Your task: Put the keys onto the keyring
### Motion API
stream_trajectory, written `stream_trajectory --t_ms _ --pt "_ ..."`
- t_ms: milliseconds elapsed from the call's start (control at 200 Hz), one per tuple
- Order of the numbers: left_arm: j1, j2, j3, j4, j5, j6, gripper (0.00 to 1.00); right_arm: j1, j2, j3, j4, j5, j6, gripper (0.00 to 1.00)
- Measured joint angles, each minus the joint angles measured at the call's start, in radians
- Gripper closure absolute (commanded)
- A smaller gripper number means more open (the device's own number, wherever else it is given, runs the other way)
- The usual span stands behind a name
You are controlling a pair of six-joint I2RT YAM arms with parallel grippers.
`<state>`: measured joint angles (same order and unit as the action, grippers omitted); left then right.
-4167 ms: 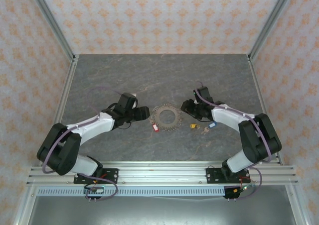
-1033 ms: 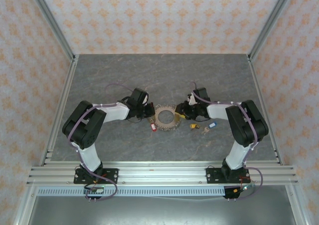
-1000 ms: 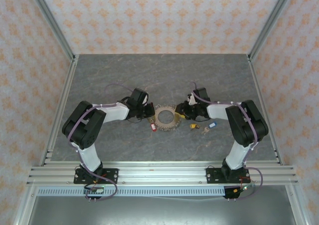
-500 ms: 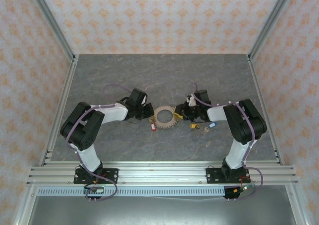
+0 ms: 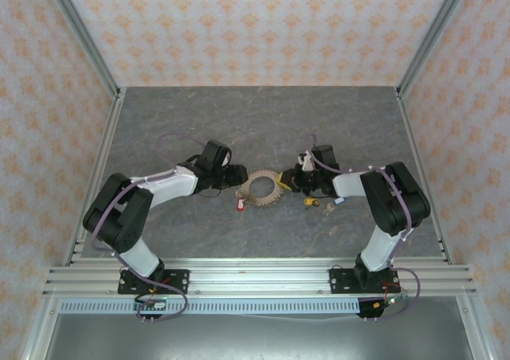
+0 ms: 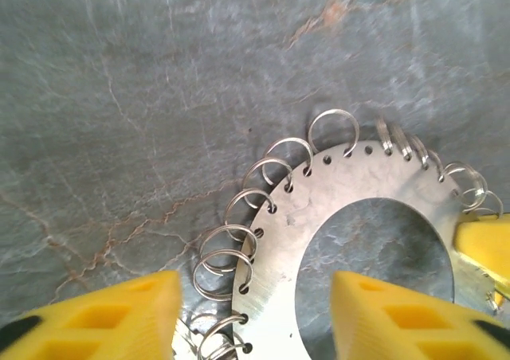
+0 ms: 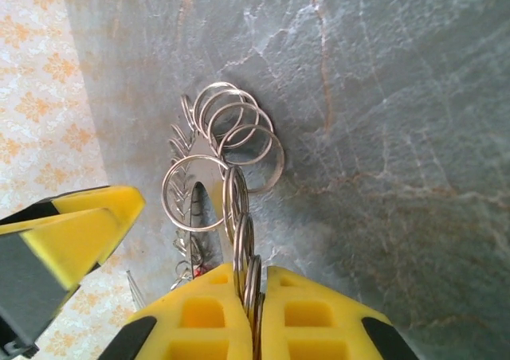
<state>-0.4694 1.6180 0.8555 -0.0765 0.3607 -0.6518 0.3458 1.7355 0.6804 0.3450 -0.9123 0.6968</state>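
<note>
Between our R claw [image 7: 249, 284] tips, the keyring [image 7: 231, 149] rim is clenched; our L claw [image 6: 253, 288] hangs released astride its opp. edge, red key [image 5: 240, 206] near it on surface [image 5: 239, 121].

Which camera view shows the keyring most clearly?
The left wrist view: the keyring is seen face-on and close, its punched holes and wire loops distinct. The top external view shows it small, without detail. The right wrist view shows its loops edge-on, pinched in the right tool.
</note>
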Motion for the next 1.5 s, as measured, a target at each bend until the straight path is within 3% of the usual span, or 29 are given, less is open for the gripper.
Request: stream_trajectory --t_ms 250,540,691,961,1296,1501 --pt "0.019 -0.199 -0.023 -0.064 -0.051 -0.008 0.12 -0.003 -0.144 -0.030 0.036 -0.002 0.064 1.00" --pt "0.079 -0.342 -0.026 -0.076 0.111 -0.006 0.09 -0.003 -0.309 0.003 0.016 -0.026 0.050 1.00" --pt "0.079 -0.336 -0.026 -0.068 0.213 -0.021 0.15 -0.003 -0.328 0.024 0.010 -0.053 0.047 1.00" --pt "0.079 -0.304 -0.015 -0.021 0.323 -0.062 0.42 -0.003 -0.353 0.052 -0.014 -0.100 0.043 1.00" --pt "0.079 -0.304 0.008 0.003 0.369 -0.065 0.42 -0.003 -0.353 0.098 -0.081 -0.173 -0.010 1.00" --pt "0.079 -0.304 0.030 0.009 0.392 -0.058 0.68 -0.003 -0.352 0.124 -0.104 -0.208 -0.035 1.00"
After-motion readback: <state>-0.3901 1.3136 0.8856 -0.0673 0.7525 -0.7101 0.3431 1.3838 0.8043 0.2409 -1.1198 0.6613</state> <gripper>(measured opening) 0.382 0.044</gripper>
